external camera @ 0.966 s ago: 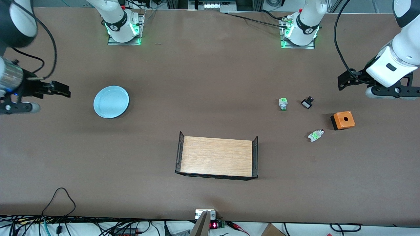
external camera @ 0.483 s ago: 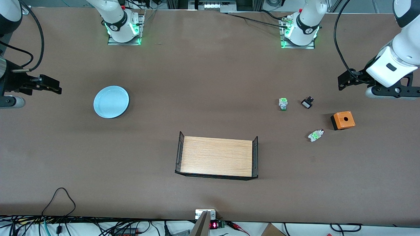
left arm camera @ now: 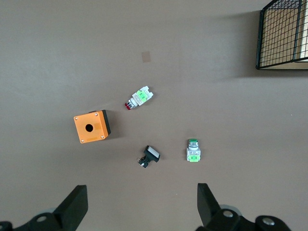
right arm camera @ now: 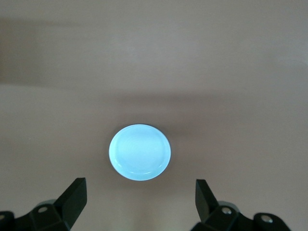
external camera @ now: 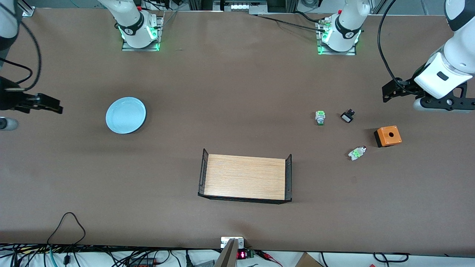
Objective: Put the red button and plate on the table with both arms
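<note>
The pale blue plate (external camera: 125, 115) lies on the brown table (external camera: 237, 92) toward the right arm's end; it also shows in the right wrist view (right arm camera: 140, 152). My right gripper (external camera: 52, 105) is open and empty over bare table beside the plate, apart from it; its own view shows it too (right arm camera: 139, 190). The red button (external camera: 357, 152) lies on its side on the table toward the left arm's end, and shows in the left wrist view (left arm camera: 139, 98). My left gripper (external camera: 387, 92) (left arm camera: 140, 197) is open and empty over bare table, clear of the switches.
A green-capped switch (external camera: 320, 117) and a small black switch (external camera: 347, 116) stand farther from the front camera than the red button. An orange box (external camera: 387, 136) sits beside the red button. A light-wood tray with black mesh ends (external camera: 245, 177) is at the table's middle.
My right gripper has drawn away from the plate toward the right arm's end of the table. The left arm, plate and switches have not moved.
</note>
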`<state>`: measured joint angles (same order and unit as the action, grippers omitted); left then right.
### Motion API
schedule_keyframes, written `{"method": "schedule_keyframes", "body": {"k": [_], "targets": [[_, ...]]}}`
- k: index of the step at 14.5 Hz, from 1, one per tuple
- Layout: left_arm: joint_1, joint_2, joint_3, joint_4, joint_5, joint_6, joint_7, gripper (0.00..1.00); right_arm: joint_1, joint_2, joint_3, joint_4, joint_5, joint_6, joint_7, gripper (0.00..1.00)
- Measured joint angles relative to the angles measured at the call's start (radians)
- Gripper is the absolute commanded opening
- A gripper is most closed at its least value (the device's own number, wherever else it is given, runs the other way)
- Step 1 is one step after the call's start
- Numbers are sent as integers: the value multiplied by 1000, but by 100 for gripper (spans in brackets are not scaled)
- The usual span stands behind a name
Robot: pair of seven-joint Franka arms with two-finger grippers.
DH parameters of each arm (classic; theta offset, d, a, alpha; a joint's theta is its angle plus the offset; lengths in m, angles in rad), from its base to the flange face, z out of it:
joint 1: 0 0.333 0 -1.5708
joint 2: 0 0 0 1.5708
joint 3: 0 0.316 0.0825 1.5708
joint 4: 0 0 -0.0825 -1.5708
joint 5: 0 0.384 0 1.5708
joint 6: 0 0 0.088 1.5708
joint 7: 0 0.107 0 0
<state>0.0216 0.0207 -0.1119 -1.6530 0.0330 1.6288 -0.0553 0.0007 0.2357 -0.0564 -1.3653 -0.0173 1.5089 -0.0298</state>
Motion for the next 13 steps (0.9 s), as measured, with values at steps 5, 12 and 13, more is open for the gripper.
{"method": "schedule_keyframes", "body": {"k": [5, 12, 13], "targets": [[0, 0, 0, 0, 0, 0, 0, 100, -16, -2, -47, -7, -2, -3, -17, 100], [1, 0, 0, 0, 0, 0, 0, 100, 34, -80, -68, -128, -1, 46, 23, 100], [1, 0, 0, 0, 0, 0, 0, 100, 44, -101, -67, -156, -1, 57, 30, 100]]}}
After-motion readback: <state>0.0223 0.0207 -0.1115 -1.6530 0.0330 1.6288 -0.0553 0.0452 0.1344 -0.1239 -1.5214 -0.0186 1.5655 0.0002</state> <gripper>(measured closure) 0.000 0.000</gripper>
